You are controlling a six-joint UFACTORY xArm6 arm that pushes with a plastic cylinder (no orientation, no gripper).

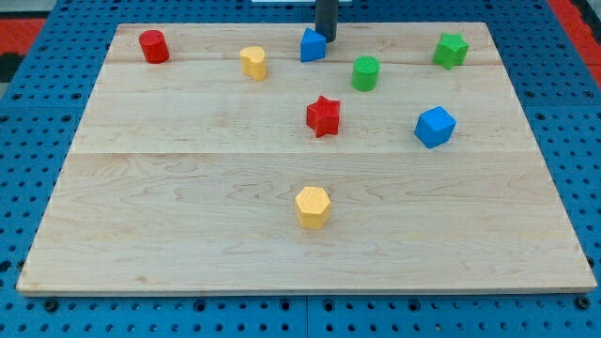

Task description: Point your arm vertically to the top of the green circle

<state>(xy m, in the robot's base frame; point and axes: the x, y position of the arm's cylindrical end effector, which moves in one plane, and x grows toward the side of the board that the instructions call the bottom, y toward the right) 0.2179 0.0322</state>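
Note:
The green circle, a short green cylinder (365, 72), stands near the view's top, right of centre. My tip (325, 39) comes down from the top edge as a dark rod. It sits just right of a blue triangular block (312, 45), touching or nearly touching it. The tip is to the left of and slightly above the green cylinder, about a block's width away.
A red cylinder (154, 46) and a yellow block (253, 62) lie at the top left. A green star (451, 50) is at the top right. A red star (323, 115), a blue cube (435, 127) and a yellow hexagon (313, 207) lie lower down.

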